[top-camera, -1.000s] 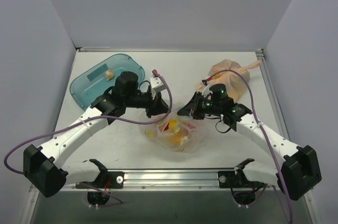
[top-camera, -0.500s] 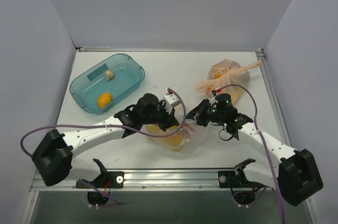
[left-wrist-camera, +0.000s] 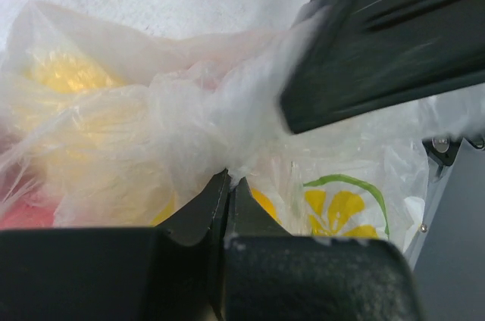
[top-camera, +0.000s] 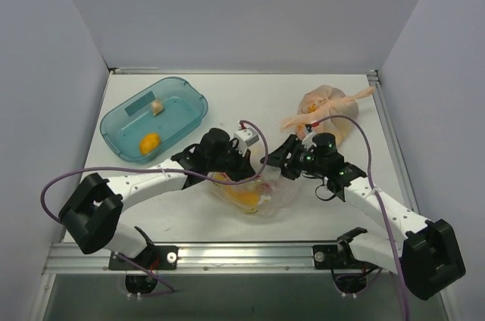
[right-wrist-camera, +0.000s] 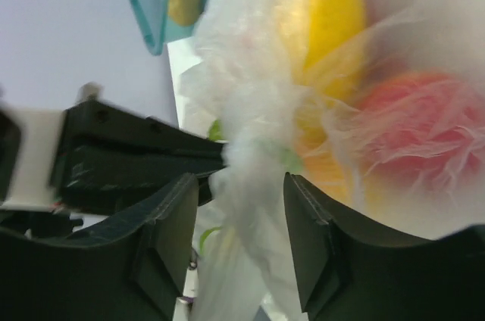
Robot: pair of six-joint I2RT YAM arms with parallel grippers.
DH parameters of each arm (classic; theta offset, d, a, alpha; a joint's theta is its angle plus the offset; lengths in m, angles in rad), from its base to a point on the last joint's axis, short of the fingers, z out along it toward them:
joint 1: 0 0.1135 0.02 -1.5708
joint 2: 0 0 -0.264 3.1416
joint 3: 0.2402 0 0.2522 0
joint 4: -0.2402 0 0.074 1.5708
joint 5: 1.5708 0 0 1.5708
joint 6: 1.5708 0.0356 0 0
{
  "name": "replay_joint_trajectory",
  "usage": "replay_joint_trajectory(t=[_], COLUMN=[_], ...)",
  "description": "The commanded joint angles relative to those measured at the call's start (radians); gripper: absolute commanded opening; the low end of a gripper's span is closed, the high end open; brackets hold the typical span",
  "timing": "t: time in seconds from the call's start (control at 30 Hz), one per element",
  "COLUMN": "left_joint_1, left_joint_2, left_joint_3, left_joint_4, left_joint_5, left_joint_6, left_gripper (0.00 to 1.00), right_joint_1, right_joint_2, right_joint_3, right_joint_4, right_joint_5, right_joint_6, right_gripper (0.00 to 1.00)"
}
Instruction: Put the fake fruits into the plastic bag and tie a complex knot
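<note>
The clear plastic bag (top-camera: pixel 261 198) lies at the table's front middle with yellow, orange and red fake fruits inside. My left gripper (top-camera: pixel 244 167) is shut on a pinch of the bag's gathered film (left-wrist-camera: pixel 227 132); a green-rimmed yellow slice (left-wrist-camera: pixel 342 206) shows through the plastic. My right gripper (top-camera: pixel 282 160) is open, with its fingers (right-wrist-camera: pixel 170 222) on either side of the bag's twisted neck (right-wrist-camera: pixel 254 147). A yellow fruit (right-wrist-camera: pixel 327 10) and a red fruit (right-wrist-camera: pixel 420 128) lie behind the film. An orange fruit (top-camera: pixel 149 142) sits in the teal tray (top-camera: pixel 121 135).
A small beige piece (top-camera: pixel 157 107) also lies in the teal tray at the back left. A peach-orange tied bag (top-camera: pixel 327 109) with fruits sits at the back right, just behind the right arm. Purple cables loop off both arms.
My left arm lowered at the bag with its gripper still shut. My right gripper stayed at the bag's neck. The bag's mouth is now bunched.
</note>
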Motion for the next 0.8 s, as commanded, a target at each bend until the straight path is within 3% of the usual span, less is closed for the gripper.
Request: replay_joint_trajectory(t=[0.0,0.1,0.27,0.37,0.4,0.5,0.6,0.77], left_joint_1=[0.019,0.023,0.027,0.025,0.027,0.027,0.017,0.007], left_joint_2=[-0.06,-0.074,-0.107,-0.127,-0.13,-0.123,-0.094,-0.049], left_joint_3=[-0.044,-0.041,-0.038,-0.038,-0.035,-0.022,0.011,0.04], left_joint_4=[0.039,0.017,-0.021,-0.093,-0.119,-0.162,-0.213,-0.244], left_joint_5=[0.051,0.057,0.068,0.049,0.045,0.043,0.045,0.031], left_joint_6=[-0.027,-0.008,0.006,-0.002,-0.005,-0.019,-0.027,-0.047], left_gripper=[0.0,0.0,0.0,0.0,0.0,0.0,0.0,0.0], right_joint_1=[-0.012,-0.027,-0.068,-0.108,-0.136,-0.153,-0.148,-0.104], right_joint_2=[-0.063,-0.078,-0.106,-0.084,-0.048,0.076,0.191,0.264], right_joint_3=[0.139,0.197,0.323,0.366,0.374,0.415,0.426,0.382], right_joint_4=[-0.044,-0.23,-0.407,-0.444,-0.445,-0.444,-0.415,-0.36], right_joint_5=[-0.105,-0.137,-0.174,-0.139,-0.129,-0.145,-0.204,-0.325], right_joint_6=[-0.248,-0.469,-0.688,-0.799,-0.845,-0.902,-0.929,-0.934], right_gripper=[0.51,0.61,0.61,0.41,0.31,0.14,0.05,0.0])
